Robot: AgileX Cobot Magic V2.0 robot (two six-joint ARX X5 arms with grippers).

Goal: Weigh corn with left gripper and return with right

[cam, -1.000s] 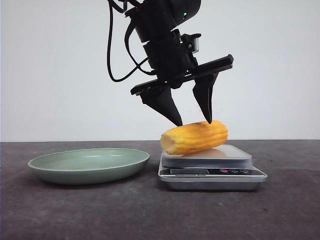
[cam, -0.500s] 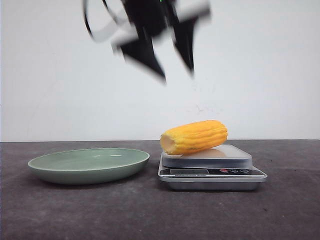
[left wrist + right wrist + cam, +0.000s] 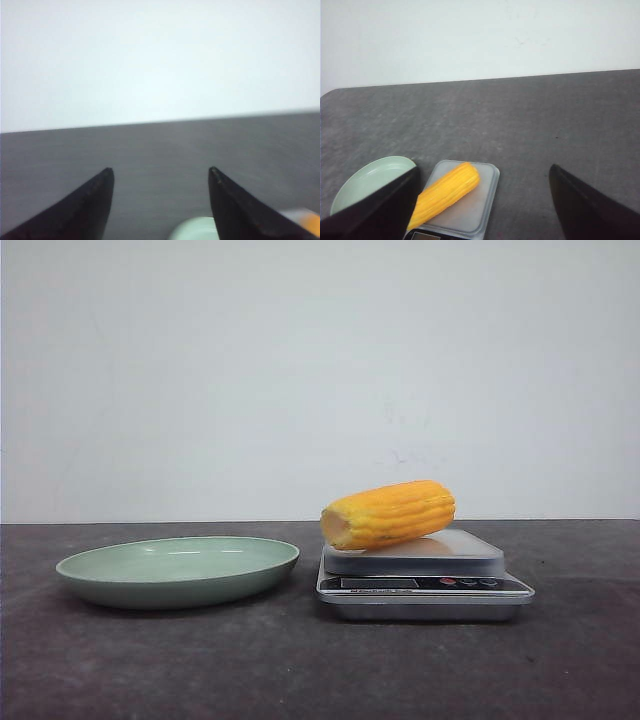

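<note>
Two matte black tapered fingers on the left claw [image 3: 160, 172], ending in sharp points. Same black pointed fingers on the right claw [image 3: 482, 172], broader and smooth-faced.

Pale green shallow plate [image 3: 178, 570] sits on the dark grey tabletop [image 3: 300, 670], left of a silver kitchen scale [image 3: 424, 580] w/ a small gap btwn them; same plate shows in the right wrist view [image 3: 367, 181], partly hidden, & as a blurry pale sliver in the left wrist view [image 3: 192, 230]. Scale has a flat grey weighing platform [image 3: 455, 548] up top & a dark front strip w/ display window [image 3: 378, 583] plus small buttons [image 3: 468, 582], one reddish; readout too small to tell. Plain white wall [image 3: 320, 370] behind, meeting the table in a straight line.
</note>
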